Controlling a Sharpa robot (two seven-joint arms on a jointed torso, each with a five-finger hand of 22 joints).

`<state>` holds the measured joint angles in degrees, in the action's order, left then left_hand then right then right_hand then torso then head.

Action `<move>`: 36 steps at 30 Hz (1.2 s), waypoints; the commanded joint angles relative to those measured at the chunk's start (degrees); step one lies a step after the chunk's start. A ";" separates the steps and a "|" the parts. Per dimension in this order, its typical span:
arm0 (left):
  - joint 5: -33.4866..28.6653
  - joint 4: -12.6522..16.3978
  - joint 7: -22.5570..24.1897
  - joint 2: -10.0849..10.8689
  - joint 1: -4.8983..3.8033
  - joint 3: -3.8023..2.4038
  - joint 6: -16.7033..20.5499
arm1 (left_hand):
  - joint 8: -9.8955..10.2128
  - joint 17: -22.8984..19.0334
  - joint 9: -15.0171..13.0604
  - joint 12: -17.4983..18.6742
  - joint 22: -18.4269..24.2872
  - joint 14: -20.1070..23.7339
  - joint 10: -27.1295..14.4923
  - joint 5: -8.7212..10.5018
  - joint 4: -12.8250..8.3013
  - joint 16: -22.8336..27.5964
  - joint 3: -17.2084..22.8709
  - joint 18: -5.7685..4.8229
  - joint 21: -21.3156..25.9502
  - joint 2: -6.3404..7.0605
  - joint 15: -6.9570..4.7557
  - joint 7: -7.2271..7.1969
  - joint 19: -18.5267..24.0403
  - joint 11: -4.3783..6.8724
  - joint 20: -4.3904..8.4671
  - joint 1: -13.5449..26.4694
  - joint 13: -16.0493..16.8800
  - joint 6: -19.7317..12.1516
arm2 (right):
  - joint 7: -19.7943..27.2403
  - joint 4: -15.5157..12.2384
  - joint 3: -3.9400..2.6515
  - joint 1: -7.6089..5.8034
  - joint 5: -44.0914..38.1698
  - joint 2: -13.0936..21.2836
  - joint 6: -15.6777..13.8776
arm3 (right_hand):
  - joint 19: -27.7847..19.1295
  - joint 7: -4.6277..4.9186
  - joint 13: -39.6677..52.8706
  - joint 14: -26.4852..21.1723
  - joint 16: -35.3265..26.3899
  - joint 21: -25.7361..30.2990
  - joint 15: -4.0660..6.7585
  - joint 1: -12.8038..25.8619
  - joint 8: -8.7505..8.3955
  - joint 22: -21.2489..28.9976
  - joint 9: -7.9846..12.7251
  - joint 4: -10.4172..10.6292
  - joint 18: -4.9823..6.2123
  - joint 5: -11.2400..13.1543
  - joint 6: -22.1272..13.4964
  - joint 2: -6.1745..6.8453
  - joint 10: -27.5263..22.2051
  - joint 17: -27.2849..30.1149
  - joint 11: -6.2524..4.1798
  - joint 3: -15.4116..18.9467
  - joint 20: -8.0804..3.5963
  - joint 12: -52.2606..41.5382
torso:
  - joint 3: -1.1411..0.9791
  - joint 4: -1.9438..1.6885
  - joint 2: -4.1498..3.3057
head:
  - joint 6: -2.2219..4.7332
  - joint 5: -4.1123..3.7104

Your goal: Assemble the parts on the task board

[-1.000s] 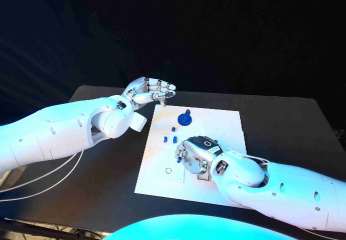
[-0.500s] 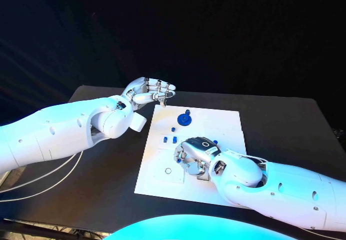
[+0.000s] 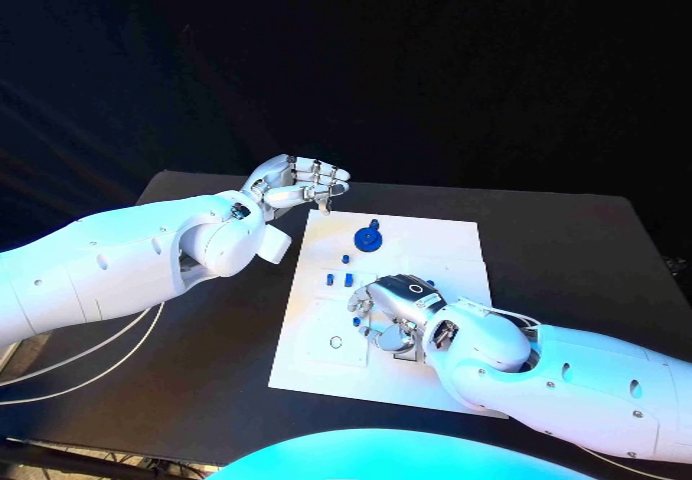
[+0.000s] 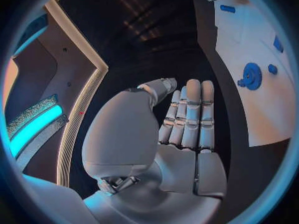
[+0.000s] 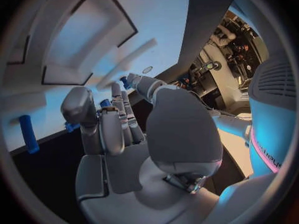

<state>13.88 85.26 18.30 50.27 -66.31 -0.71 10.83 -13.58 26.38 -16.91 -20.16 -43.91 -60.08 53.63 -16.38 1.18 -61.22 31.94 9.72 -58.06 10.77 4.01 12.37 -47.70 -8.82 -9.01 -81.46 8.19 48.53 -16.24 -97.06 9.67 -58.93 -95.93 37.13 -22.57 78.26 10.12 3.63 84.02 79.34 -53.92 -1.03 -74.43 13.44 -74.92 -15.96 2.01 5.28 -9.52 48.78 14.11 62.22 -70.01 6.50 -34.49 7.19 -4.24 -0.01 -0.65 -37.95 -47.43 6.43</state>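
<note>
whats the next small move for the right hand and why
Probably lower the right hand a little and close its fingers on a small blue part beside them on the task board. The left hand is off the board's far corner, curled in.

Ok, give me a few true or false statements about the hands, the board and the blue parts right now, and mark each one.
1. The right hand is over the board. True.
2. The left hand is holding the blue gear. False: the gear lies on the board, apart from that hand, whose fingers are curled in with nothing in them.
3. The left hand is beyond the board's far left corner, over the table. True.
4. The gear lies on the black table beside the board. False: it lies on the white board, near its far edge.
5. Small blue parts lie on the board between the gear and the right hand. True.
</note>
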 commanded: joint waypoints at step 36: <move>-0.34 0.08 -0.28 -0.07 -0.06 -0.02 -1.90 | 0.08 0.01 0.09 -0.38 0.26 0.34 -0.78 -0.08 0.08 0.00 -0.51 0.89 0.52 -0.07 0.10 0.54 0.01 -0.08 -0.48 0.52 -0.01 -0.70 | 1.35 -0.14 -0.68 -8.87 4.94 13.81 10.25 | 2.39 -2.47 0.94 2.30 3.04 -2.17 -0.43 -13.25 -1.26 -4.54 -1.42 14.59 0.43 1.74 0.00 -4.38 -10.31 -3.39 -0.30 32.69 0.00 -14.61 | -0.02 0.04 -0.04 | 1.76 -2.01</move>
<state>13.87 85.23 17.60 50.27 -66.30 -0.69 9.88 -13.58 26.38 -16.91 -20.14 -43.73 -60.08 53.23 -16.38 1.34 -61.22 31.78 9.71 -57.85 10.77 4.01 12.37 -47.70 -8.81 -9.00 -81.46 8.19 48.14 -15.89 -97.23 8.99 -67.90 -91.43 51.08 -14.77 80.30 7.63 4.48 83.95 82.24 -55.56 -1.92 -87.83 12.00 -74.95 -17.32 16.61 6.18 -7.97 48.52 10.11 51.49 -73.23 6.24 -1.51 7.19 -18.58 -0.02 -0.59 -37.97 -45.62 4.43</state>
